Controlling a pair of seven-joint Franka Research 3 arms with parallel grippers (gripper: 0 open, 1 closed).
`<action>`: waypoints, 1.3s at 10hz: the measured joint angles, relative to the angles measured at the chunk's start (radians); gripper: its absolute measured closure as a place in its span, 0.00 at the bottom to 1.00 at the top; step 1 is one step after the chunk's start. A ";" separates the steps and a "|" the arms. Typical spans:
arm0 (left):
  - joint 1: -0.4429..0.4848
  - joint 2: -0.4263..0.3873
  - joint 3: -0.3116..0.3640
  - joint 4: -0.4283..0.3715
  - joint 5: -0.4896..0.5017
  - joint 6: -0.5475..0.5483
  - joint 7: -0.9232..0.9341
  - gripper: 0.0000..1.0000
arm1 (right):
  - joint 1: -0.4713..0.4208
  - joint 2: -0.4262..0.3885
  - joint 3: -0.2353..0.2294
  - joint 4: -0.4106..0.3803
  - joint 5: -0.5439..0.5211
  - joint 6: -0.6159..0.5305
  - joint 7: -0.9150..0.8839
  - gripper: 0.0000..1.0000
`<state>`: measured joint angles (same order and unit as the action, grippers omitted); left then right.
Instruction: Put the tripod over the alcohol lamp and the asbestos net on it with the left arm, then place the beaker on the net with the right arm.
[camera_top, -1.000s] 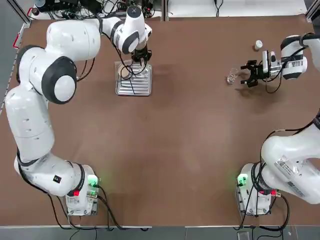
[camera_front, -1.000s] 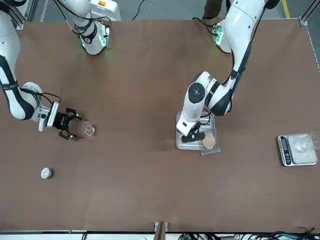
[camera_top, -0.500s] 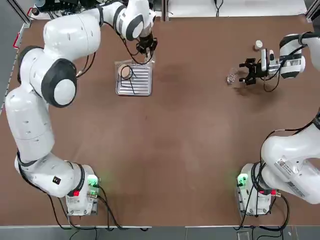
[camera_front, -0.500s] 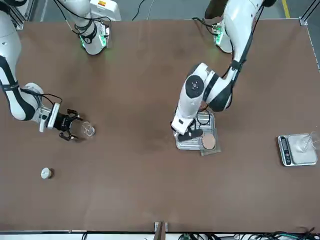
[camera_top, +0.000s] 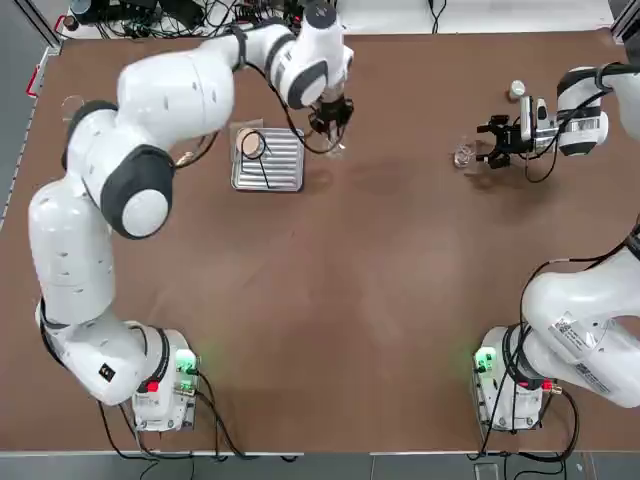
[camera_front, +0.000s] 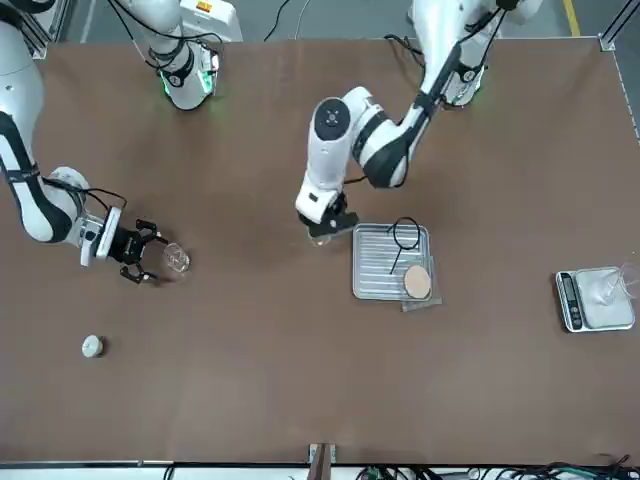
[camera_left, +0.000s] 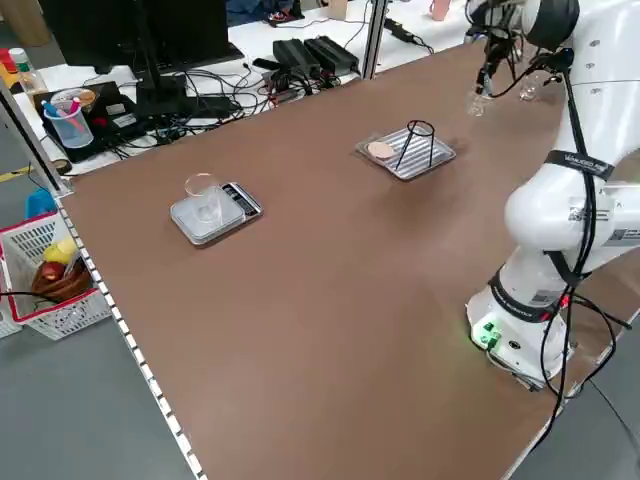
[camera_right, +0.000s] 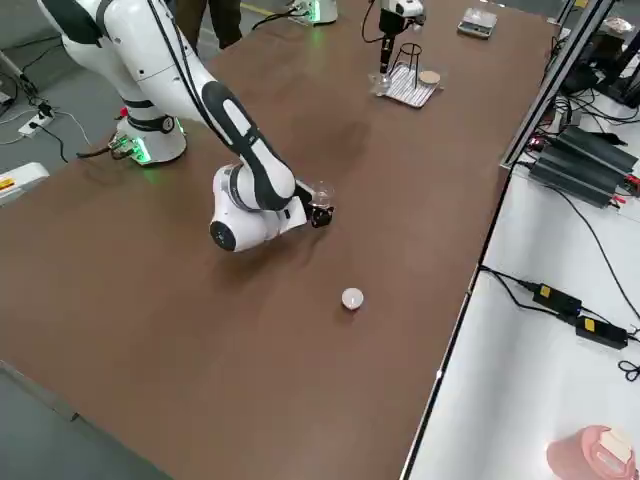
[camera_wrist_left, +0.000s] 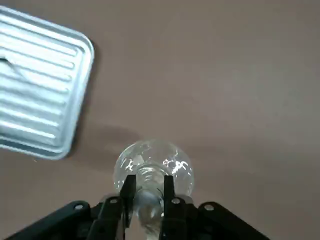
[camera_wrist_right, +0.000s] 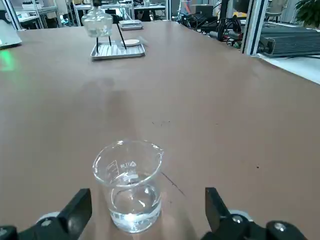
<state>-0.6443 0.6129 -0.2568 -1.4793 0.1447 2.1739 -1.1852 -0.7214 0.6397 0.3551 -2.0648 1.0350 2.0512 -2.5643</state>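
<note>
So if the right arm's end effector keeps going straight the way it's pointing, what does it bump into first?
Most likely the beaker. The right end effector is open, and the glass stands upright on the table just ahead, between its spread fingers. Beyond it the table looks free until the far-off tray.

Two beakers (camera_top: 464, 156) (camera_left: 203, 197), one tray (camera_top: 284, 172), one scale (camera_front: 592, 301).

A brown counter (camera_top: 380, 300) carried everything. A small digital scale (camera_front: 592, 300) sat near one edge with a clear empty cup (camera_left: 203, 196) standing on its pan. A small white cap (camera_front: 92, 346) lay alone on the counter. Off the counter's side stood a white wire basket (camera_left: 55, 290) holding red and yellow things. Black power bricks (camera_right: 585, 160) lay on a neighbouring white bench.
</note>
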 joint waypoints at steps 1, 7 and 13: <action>-0.035 0.035 0.007 0.034 0.000 -0.002 -0.030 0.74 | 0.006 0.000 0.000 0.000 0.001 0.004 0.000 0.00; -0.266 0.162 0.148 0.195 0.000 -0.004 -0.149 0.74 | 0.018 0.010 0.000 0.000 0.006 0.023 -0.034 0.00; -0.279 0.245 0.196 0.219 0.000 0.004 -0.153 0.74 | 0.018 0.028 0.001 0.001 0.007 0.016 -0.074 0.00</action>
<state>-0.9231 0.8581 -0.0604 -1.2602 0.1447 2.1778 -1.3382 -0.7038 0.6678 0.3558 -2.0642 1.0424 2.0673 -2.6385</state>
